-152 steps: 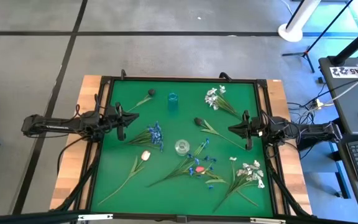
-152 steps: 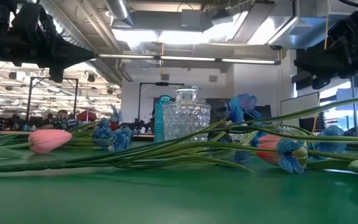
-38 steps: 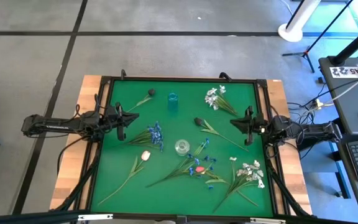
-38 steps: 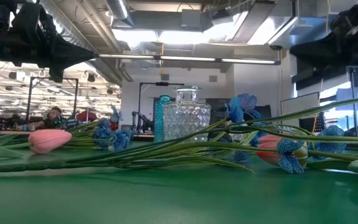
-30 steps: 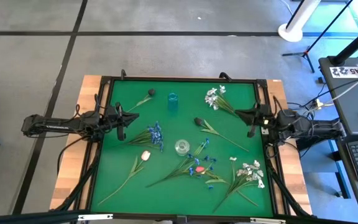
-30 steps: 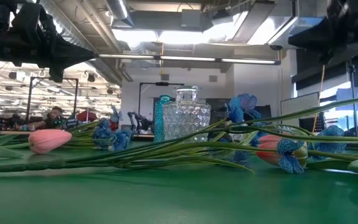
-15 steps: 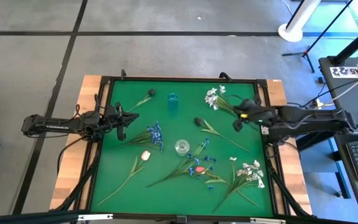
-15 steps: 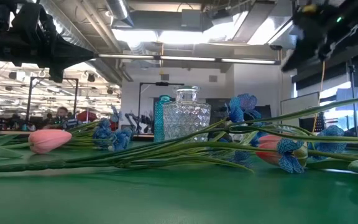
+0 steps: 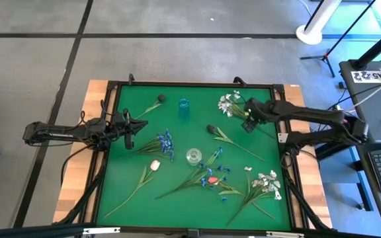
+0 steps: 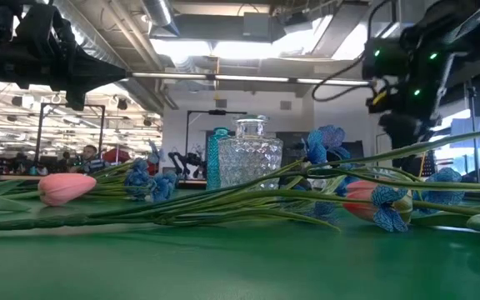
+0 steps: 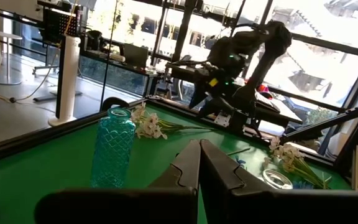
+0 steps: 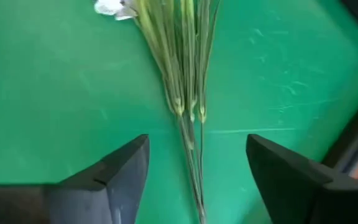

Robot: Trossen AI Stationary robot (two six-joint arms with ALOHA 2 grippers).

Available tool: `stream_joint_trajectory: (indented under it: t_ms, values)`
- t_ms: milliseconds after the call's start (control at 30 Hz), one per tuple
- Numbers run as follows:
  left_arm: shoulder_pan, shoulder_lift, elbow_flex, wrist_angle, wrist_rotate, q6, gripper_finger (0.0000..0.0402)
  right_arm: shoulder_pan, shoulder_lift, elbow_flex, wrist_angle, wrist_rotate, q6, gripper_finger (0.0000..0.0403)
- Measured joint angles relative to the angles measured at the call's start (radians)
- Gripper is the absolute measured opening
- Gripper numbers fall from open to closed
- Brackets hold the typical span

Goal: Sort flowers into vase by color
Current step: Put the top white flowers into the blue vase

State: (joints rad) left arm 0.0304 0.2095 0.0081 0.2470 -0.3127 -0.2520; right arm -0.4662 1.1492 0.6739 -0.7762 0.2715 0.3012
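Hovering: the right gripper (image 9: 247, 118) is being held over the far right part of the green mat (image 9: 190, 192), above the stems of the white sprig (image 9: 229, 102).
Right fingers: they are being kept spread wide, with the thin green stems (image 12: 188, 93) seen in the gap between them; nothing is being pinched.
Left gripper (image 9: 127, 125): it is being held at the left edge of the mat, with its fingers pressed together and nothing between them.
Flowers: all are lying flat on the mat, none is standing in a vase.
Second white sprig (image 9: 267, 183): it is lying near the front right corner.
Blue sprig (image 9: 166, 143): it is lying just beside the left gripper.
Pink tulip (image 9: 155, 165): it is lying left of the clear vase (image 9: 193, 156).
Dark bud (image 9: 161, 98): it is lying left of the blue vase (image 9: 184, 105), at the far side.
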Motion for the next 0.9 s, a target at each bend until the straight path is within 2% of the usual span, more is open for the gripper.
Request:
stream_joint_trajectory:
  t_ms: [167, 233, 367, 533, 633, 767, 900]
  values:
    - [0.0, 0.0, 0.0, 0.0, 0.0, 0.0, 0.0, -0.108, 0.047, -0.064, 0.212, -0.172, -0.093, 0.0281]
    - [0.0, 0.0, 0.0, 0.0, 0.0, 0.0, 0.0, -0.132, 0.067, -0.093, 0.283, -0.203, -0.108, 0.0281]
    - [0.0, 0.0, 0.0, 0.0, 0.0, 0.0, 0.0, -0.145, 0.099, -0.142, 0.366, -0.194, -0.127, 0.0282]
    - [0.0, 0.0, 0.0, 0.0, 0.0, 0.0, 0.0, -0.144, 0.12, -0.166, 0.365, -0.117, -0.131, 0.0274]
    - [0.0, 0.0, 0.0, 0.0, 0.0, 0.0, 0.0, -0.143, 0.126, -0.173, 0.37, -0.112, -0.134, 0.0252]
    - [0.0, 0.0, 0.0, 0.0, 0.0, 0.0, 0.0, -0.144, 0.125, -0.179, 0.377, -0.209, -0.153, 0.0207]
    - [0.0, 0.0, 0.0, 0.0, 0.0, 0.0, 0.0, -0.143, 0.125, -0.18, 0.389, -0.216, -0.157, 0.0155]
